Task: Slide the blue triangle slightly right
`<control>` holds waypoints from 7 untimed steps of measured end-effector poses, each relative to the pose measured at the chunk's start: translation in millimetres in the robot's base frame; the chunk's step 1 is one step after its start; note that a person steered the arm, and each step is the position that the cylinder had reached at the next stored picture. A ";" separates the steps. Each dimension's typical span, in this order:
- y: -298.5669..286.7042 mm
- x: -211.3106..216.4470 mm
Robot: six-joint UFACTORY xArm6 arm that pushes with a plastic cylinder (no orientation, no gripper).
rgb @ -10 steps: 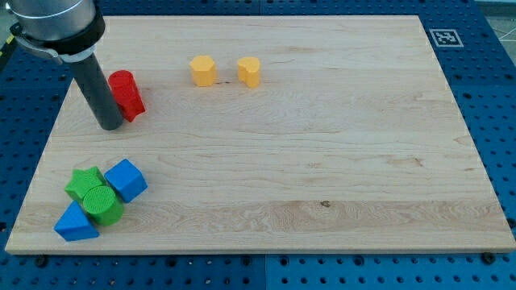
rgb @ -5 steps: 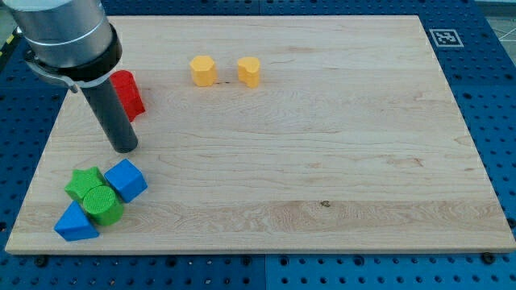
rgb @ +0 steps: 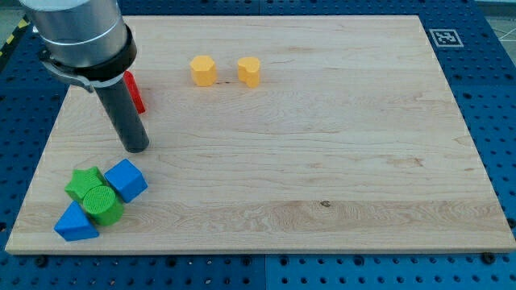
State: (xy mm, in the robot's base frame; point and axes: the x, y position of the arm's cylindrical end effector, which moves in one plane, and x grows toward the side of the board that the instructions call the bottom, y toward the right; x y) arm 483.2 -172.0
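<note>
One tip [rgb: 135,148] above blue cube [rgb: 126,180], blue triangle [rgb: 75,223] lower-left

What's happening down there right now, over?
My tip just above blue cube, apart. Blue triangle untouched, bottom left. Green cylinder crowds its right side.

On the wooden surface [rgb: 322,145], two yellow blocks sit near the view's top, one [rgb: 202,70] just left of the other [rgb: 249,71], apart from each other. A red block [rgb: 134,91] lies at the upper left, partly hidden. At the lower left, a green star-like block [rgb: 81,183], a green cylinder [rgb: 101,203] and a blue cube [rgb: 126,179] cluster together, touching. A printed marker [rgb: 443,37] sits beyond the surface's top right corner.
</note>
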 end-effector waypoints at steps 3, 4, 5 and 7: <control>6.0 0.0; 9.1 0.0; 14.6 0.0; 57.7 31.6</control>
State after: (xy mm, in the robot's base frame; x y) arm 514.9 -114.3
